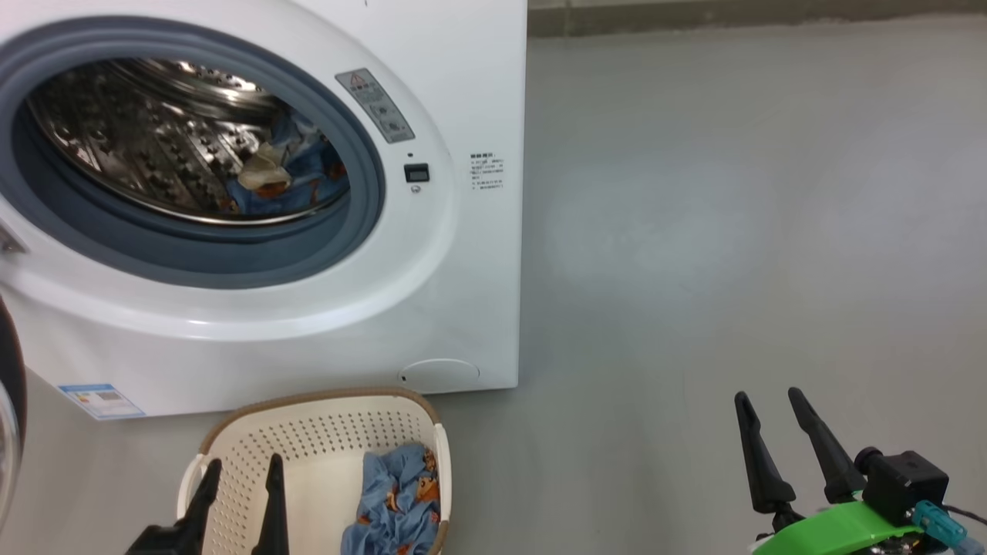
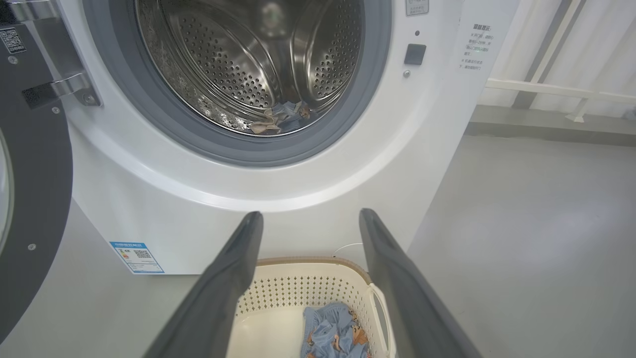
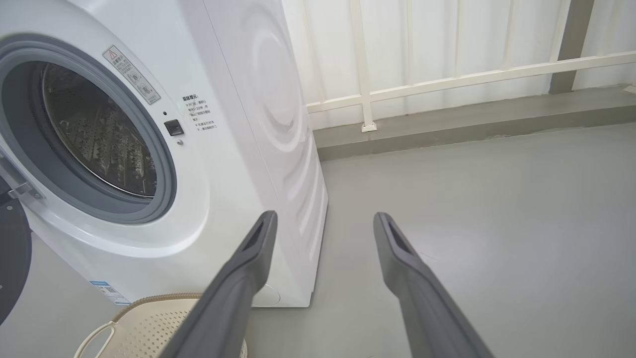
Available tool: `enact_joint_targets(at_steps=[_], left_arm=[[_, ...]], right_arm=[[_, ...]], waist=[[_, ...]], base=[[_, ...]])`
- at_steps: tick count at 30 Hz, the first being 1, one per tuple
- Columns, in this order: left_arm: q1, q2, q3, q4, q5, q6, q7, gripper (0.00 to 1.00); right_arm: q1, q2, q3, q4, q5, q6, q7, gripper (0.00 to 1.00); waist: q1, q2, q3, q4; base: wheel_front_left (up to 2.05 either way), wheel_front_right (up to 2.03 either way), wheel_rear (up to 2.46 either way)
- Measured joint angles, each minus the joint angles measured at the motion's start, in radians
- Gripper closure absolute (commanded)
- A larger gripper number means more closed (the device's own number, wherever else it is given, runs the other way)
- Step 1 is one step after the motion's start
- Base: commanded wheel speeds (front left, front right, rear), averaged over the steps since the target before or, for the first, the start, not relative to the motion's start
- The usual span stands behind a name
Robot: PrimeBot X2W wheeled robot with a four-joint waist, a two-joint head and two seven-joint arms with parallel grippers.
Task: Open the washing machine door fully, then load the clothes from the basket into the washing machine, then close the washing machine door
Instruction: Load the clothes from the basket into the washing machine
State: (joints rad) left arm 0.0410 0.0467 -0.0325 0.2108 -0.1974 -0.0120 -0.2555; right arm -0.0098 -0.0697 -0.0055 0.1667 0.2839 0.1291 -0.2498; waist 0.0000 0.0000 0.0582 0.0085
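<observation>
The left gripper [image 2: 310,214] is holding its two long dark fingers [image 2: 233,268] spread wide and is gripping nothing. It is hovering at the small cream perforated plastic basket [image 1: 308,439] with the brown woven-look rim. In the head view its tips are overlapping the basket's left half, apparently above it rather than inside; depth is hard to judge. One light blue cartoon-printed fabric bundle [image 1: 397,501] is lying in the basket's right half, to the right of these jaws and untouched. The right gripper [image 1: 768,395] is also standing wide open and empty over the grey floor [image 1: 694,231], well apart from the basket. A second printed bundle [image 1: 285,177] is lying inside the perforated steel drum [image 1: 154,139] of the big white front-loading washing machine [image 1: 463,270]. The glossy black-framed round door [image 2: 35,199] is standing open at the left.
</observation>
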Motion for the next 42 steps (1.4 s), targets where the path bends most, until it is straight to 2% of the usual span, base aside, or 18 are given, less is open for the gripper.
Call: enact_joint_targets(at_steps=[14, 42], left_arm=[[0.049, -0.001, -0.038, -0.027, -0.001, 0.034, 0.000, 0.00], [0.063, -0.001, -0.051, -0.026, -0.001, 0.034, 0.000, 0.00]], right_arm=[[0.045, 0.003, 0.005, -0.003, 0.000, 0.000, 0.000, 0.00], [0.050, 0.006, 0.017, 0.001, 0.001, 0.000, 0.000, 0.00]], waist=[[0.0000, 0.0000, -0.059, 0.007], [0.0000, -0.0001, -0.073, 0.013]], base=[[0.00, 0.00, 0.00], [0.00, 0.00, 0.00]])
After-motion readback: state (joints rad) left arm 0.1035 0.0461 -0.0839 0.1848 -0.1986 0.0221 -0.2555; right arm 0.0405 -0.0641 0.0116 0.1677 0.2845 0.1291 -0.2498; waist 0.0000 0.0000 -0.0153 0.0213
